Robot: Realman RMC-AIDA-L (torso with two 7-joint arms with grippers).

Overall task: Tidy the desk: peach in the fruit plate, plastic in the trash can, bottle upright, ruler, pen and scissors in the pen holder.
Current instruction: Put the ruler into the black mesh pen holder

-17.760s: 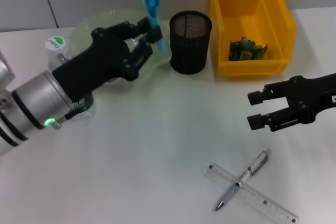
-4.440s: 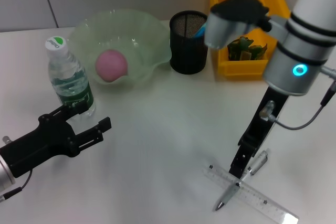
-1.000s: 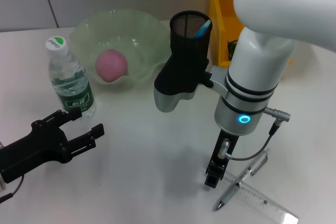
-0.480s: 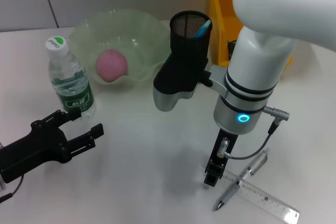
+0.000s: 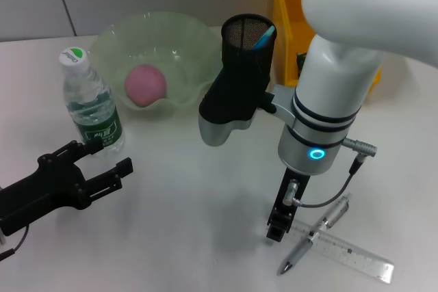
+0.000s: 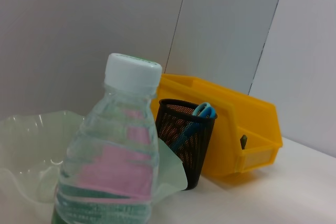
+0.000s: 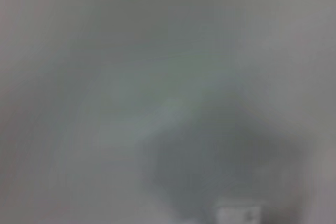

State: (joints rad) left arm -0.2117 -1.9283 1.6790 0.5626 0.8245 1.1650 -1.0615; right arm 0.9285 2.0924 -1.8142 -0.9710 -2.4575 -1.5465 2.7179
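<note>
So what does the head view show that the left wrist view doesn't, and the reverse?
Only the head view shows the pen lying across the ruler on the desk, the right tool down beside them, and the left tool parked near the bottle. The left wrist view shows more of the wall panels behind. Both show the upright bottle, the plate, the holder with blue scissors inside, and the yellow bin.
</note>
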